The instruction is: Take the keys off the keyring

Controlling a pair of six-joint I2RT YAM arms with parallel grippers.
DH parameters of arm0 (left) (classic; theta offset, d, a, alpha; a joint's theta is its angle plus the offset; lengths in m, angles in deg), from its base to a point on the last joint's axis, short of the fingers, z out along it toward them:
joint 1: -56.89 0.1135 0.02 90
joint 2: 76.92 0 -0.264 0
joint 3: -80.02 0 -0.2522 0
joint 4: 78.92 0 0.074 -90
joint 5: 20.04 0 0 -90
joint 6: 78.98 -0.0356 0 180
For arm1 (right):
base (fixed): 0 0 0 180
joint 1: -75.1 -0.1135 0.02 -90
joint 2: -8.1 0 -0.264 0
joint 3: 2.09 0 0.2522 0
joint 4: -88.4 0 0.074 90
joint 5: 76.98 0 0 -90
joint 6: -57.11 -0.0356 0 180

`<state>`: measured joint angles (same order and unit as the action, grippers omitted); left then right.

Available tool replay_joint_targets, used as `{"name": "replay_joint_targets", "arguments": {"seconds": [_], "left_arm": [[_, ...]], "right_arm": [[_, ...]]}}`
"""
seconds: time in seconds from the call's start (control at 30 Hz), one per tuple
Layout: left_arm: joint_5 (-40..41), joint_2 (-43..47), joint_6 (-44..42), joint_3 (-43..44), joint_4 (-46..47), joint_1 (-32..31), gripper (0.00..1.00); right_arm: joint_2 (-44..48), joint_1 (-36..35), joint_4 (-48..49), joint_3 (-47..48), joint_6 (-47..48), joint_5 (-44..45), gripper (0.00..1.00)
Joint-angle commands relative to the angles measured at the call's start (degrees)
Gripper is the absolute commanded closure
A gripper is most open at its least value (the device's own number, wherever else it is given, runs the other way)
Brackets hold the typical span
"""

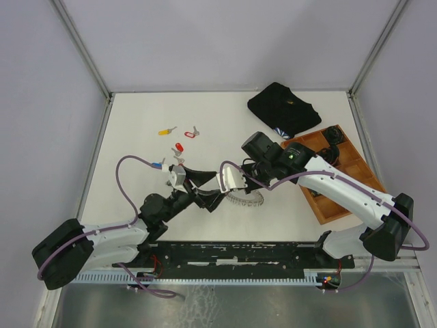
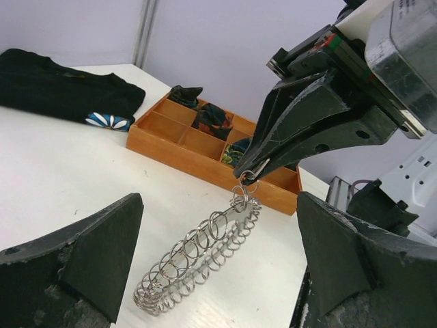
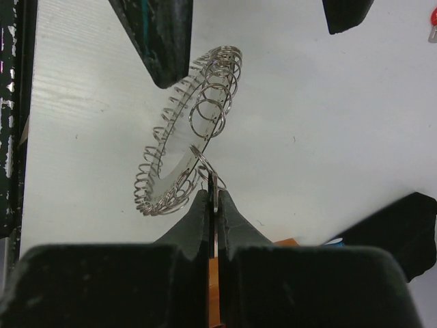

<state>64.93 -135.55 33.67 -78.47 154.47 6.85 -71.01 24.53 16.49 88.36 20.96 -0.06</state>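
The keyring (image 1: 246,199) is a silvery ring fringed with small wire loops. It hangs tilted, its low end above the table, and shows in the left wrist view (image 2: 198,256) and right wrist view (image 3: 184,147). My right gripper (image 1: 236,193) (image 3: 213,195) is shut on a thin silver key blade (image 3: 216,188) that hangs from a small loop at the ring's top; its head is hidden. My left gripper (image 1: 208,190) (image 2: 218,205) is open, one finger (image 2: 82,260) on each side of the ring, not touching it. Loose keys lie at the far left: yellow (image 1: 166,130), red (image 1: 179,146), blue (image 1: 158,164).
A wooden compartment tray (image 1: 326,208) (image 2: 205,160) with dark items stands to the right of the keyring. A black folded cloth (image 1: 283,108) (image 2: 61,89) lies at the back right. Another small key (image 1: 193,132) lies near the yellow one. Grey walls surround the table.
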Motion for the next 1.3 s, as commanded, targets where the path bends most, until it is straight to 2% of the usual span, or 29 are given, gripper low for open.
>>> {"name": "replay_joint_targets", "arguments": {"seconds": [0.0, 0.07, 0.23, 0.4, 0.73, 1.1, 1.2, 1.27], "left_arm": [[-2.5, -0.1, 1.9, 1.8, 3.4, 0.4, 0.0], [-3.5, -0.2, 0.7, 1.9, 3.5, 0.4, 0.01], [-6.6, -2.2, -4.2, 3.3, 4.4, 0.4, 0.08], [-7.1, -4.4, -7.2, 4.0, 6.8, 0.3, 0.04], [-7.6, -5.3, -7.0, 6.3, 4.2, 0.3, 0.05], [-10.3, -8.5, -6.8, 7.8, 9.1, 0.4, 0.07], [-11.5, -9.2, -7.9, 8.5, 9.3, 0.4, 0.09], [-11.9, -9.7, -9.0, 9.1, 8.4, 0.4, 0.14]], "right_arm": [[1.8, 0.1, 0.8, 0.7, 0.4, -1.2, 1.0], [1.7, 0.1, 0.8, 0.7, 0.3, -1.3, 1.0], [1.6, 0.1, 0.7, 0.7, 0.3, -1.7, 1.0], [1.7, 0.2, 0.5, 0.8, 0.3, -1.9, 1.0], [1.9, 0.3, 0.2, 0.9, 0.3, -2.5, 1.0], [2.3, 1.1, -0.4, 1.3, 0.1, -4.9, 1.0], [2.4, 1.4, -0.5, 1.4, 0.1, -5.5, 1.0], [2.4, 1.5, -0.6, 1.4, 0.1, -5.7, 1.0]]}}
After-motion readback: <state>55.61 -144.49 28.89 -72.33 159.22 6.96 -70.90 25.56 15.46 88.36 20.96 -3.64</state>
